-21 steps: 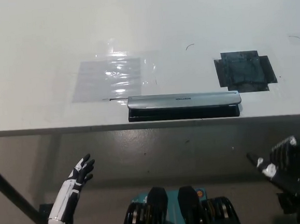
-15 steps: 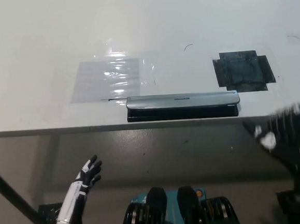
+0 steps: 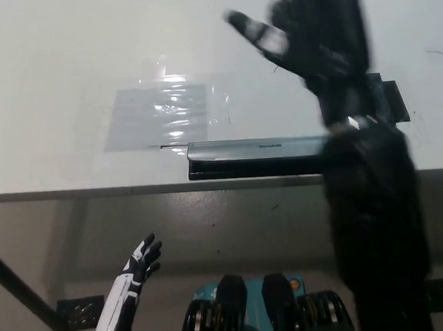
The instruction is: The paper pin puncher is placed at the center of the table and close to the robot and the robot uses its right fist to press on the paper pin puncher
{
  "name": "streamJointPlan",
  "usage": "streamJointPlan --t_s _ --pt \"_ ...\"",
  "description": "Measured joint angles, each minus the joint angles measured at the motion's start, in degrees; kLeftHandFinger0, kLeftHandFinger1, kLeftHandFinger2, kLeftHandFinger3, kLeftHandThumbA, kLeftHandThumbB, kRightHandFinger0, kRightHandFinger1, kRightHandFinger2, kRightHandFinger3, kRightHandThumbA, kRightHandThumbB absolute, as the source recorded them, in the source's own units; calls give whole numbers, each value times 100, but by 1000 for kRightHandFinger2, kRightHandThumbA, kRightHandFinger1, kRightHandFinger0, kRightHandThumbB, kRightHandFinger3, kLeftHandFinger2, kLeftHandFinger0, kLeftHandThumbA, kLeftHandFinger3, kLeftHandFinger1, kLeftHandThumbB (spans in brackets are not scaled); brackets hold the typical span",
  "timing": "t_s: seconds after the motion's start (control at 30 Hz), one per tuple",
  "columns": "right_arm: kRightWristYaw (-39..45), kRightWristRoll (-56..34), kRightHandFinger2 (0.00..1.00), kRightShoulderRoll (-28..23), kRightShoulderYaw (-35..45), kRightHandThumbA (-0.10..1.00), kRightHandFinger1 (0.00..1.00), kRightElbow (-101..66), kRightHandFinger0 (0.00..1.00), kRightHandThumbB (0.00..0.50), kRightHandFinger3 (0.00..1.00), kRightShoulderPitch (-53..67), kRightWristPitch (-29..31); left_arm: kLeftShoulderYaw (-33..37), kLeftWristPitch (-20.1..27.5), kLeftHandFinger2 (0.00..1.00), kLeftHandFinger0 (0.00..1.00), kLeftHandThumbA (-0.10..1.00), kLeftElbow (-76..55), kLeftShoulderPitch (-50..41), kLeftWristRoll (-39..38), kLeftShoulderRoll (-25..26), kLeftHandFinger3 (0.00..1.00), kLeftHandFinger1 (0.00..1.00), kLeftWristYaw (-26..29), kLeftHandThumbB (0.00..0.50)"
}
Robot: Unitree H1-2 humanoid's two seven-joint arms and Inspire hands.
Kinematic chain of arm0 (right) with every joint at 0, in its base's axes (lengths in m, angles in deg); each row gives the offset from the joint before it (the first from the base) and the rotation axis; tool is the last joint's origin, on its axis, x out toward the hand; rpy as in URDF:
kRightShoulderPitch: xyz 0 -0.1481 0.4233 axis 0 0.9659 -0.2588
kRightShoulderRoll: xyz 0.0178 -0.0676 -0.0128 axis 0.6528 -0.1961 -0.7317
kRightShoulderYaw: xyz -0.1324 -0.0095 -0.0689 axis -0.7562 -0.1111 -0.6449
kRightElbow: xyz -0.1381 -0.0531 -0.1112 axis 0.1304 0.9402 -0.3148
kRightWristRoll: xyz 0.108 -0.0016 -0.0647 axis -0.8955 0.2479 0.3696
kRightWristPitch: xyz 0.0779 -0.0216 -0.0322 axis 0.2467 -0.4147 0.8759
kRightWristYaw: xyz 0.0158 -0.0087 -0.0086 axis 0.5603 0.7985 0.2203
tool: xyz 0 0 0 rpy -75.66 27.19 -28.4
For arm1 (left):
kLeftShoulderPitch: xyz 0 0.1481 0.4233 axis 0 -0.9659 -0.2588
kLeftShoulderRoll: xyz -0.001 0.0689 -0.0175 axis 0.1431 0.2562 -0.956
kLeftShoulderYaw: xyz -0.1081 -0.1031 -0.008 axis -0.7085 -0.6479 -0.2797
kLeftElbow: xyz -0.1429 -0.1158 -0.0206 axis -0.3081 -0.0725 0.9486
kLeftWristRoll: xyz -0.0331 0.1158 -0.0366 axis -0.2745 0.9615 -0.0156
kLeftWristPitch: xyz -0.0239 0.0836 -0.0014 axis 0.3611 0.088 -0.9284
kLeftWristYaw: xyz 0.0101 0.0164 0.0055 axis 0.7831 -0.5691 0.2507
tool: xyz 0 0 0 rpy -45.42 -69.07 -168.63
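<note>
The paper pin puncher [image 3: 255, 157] is seen lying lengthwise along the near edge of the white table [image 3: 60, 63], about midway along it, its silver lever on a black base. Its right end is hidden by the black right arm. The right robot hand [image 3: 314, 32] is blurred and raised above the table beyond the puncher, fingers spread and nothing held. A clear plastic sheet [image 3: 160, 115] lies flat just left of the puncher, and a dark square patch [image 3: 389, 100] is partly covered by the arm. Below the table edge, grey floor [image 3: 234, 226] is visible, where the white left robot hand [image 3: 141, 260] hangs with fingers spread, empty.
</note>
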Motion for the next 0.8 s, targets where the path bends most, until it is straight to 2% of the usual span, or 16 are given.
streamJointPlan --t_s 0.07,0.1,0.13,0.2,0.27,0.3,0.33,0.37,0.4,0.47,0.53,0.63,0.67,0.8 --pt "-30 3 46 90 6 1000 0 537 0 163 0 -310 -35 -4 55 1000 1000 1000 0 -30 0 20 1000 1000 -1 239" --pt "-45 4 108 114 14 1000 0 813 0 149 23 -434 -37 -6 64 1000 1000 1000 0 -37 0 31 1000 1000 -1 226" --pt "-55 5 178 120 20 1000 1 1060 0 154 67 -535 -35 -6 73 1000 1000 1000 0 -37 0 45 1000 1000 -1 235" --pt "-61 23 227 110 31 1000 0 1622 0 165 117 -745 -24 -10 91 1000 1000 1000 0 -36 0 76 1000 1000 -1 256" --pt "-74 58 347 92 48 1000 39 2054 0 146 266 -898 -12 -17 100 1000 1000 1000 5 -35 -1 94 1000 1000 -2 267" --pt "-89 74 375 75 59 1000 57 2283 0 140 295 -970 0 -17 105 1000 1000 1000 11 -31 -1 100 1000 1000 -2 268" --pt "-101 88 370 59 69 1000 58 2512 0 139 280 -1027 37 -17 108 1000 1000 1000 12 -28 1 103 1000 1000 -2 285" --pt "-112 102 327 40 77 1000 42 2735 0 124 225 -1061 104 -17 112 1000 1000 1000 12 -24 2 108 1000 1000 -2 286" --pt "-120 115 294 26 80 1000 28 2893 0 105 189 -1070 156 -16 114 1000 1000 1000 12 -21 4 112 1000 1000 -2 281" --pt "-135 153 280 -10 84 1000 35 3258 0 104 149 -1050 296 -16 114 1000 1000 1000 12 -21 15 127 1000 1000 -2 250" --pt "-162 195 297 -50 91 1000 48 3585 0 89 180 -1029 434 -14 114 1000 1000 1000 12 -20 41 149 1000 1000 -1 252" --pt "-193 266 277 -132 92 1000 35 3903 0 98 175 -974 617 -14 113 1000 1000 1000 12 -20 96 172 1000 1000 -1 279" --pt "-210 297 321 -166 99 1000 69 3986 0 105 229 -930 683 -14 114 1000 1000 1000 12 -20 112 177 1000 1000 -1 271" --pt "-217 310 346 -232 150 1000 69 4179 0 95 315 -802 859 -14 114 1000 1000 1000 11 -19 133 179 1000 1000 -2 262"
